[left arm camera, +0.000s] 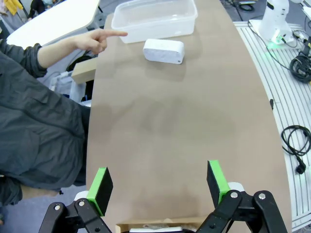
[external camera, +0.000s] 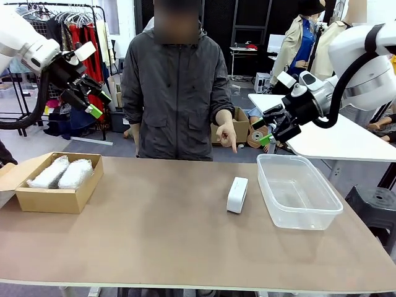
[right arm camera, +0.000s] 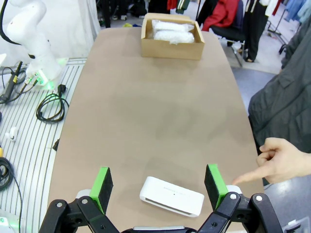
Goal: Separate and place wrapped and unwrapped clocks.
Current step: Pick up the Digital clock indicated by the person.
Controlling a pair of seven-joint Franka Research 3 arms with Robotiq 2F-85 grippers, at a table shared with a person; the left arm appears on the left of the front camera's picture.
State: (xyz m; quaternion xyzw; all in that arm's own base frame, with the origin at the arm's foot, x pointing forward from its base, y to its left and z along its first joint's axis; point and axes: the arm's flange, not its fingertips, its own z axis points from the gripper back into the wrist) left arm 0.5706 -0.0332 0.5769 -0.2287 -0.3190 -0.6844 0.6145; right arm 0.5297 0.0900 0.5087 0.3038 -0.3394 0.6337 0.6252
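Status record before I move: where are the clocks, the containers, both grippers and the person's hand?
wrapped clocks: two white bubble-wrap bundles side by side inside brown cardboard box
bare clock: small white slab clock on table, beside clear plastic tub, not touching
tub: empty
grippers: left gripper open, right gripper open, both above table, empty
person: hand pointing down toward slab clock
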